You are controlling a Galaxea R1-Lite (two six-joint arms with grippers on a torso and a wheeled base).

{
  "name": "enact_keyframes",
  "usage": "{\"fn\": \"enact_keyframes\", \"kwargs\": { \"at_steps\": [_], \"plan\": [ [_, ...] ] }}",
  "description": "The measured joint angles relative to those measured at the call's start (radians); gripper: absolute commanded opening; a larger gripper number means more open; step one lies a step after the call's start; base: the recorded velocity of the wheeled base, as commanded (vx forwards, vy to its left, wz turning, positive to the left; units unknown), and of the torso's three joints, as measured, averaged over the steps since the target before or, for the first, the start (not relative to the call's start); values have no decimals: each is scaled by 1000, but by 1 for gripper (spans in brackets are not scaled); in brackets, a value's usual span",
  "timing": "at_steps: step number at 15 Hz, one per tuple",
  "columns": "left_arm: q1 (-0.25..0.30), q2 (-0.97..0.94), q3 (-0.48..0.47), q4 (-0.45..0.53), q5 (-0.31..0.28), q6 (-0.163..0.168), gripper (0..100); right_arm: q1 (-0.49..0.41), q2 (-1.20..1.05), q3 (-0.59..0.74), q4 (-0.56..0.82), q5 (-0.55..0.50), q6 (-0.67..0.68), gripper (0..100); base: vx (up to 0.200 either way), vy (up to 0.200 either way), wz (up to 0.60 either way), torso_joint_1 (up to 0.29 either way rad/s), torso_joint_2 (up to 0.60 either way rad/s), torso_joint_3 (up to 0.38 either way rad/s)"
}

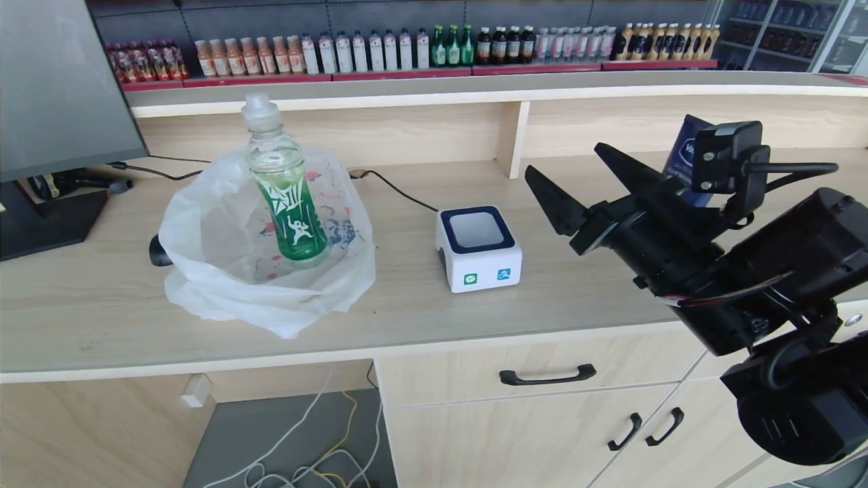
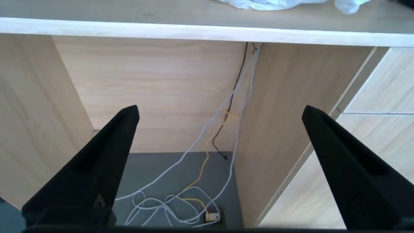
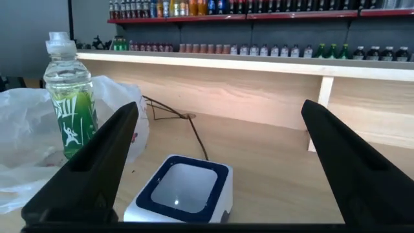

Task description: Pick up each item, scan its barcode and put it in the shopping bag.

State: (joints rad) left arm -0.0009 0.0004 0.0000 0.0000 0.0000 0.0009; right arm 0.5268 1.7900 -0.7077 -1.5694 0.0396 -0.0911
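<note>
The right claw (image 1: pixel 566 163) is held apart by the blue pack (image 1: pixel 681 152), upper right, likely to grab it. The left claw (image 2: pixel 220 113), also apart, is kept aside.

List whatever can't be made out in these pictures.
Blue pack: head view, mostly hidden behind the right arm.
Dark object: head view, mostly behind the shopping bag; unidentifiable.
Shelf bottles: head view, labels too small.
Monitor: head view, cut off by the left edge.
</note>
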Motion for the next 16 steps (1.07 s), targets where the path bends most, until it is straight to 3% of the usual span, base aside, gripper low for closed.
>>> {"fn": "enact_keyframes", "kwargs": {
  "at_steps": [6, 10, 16],
  "plan": [
    [0, 0, 0, 0, 0, -4, 100, -9, -13, -72, 0, -1, -56, 100, 0, -200, 0, 5, 5, 1],
    [1, 0, 0, 0, 0, -4, 100, -111, -59, -137, -3, -39, -69, 100, 0, -200, 0, 5, 0, 1],
    [-1, 0, 0, 0, 0, 1, 100, -89, -108, -49, 0, -39, -69, 100, 0, 0, 0, 0, 0, 0]
  ]
}}
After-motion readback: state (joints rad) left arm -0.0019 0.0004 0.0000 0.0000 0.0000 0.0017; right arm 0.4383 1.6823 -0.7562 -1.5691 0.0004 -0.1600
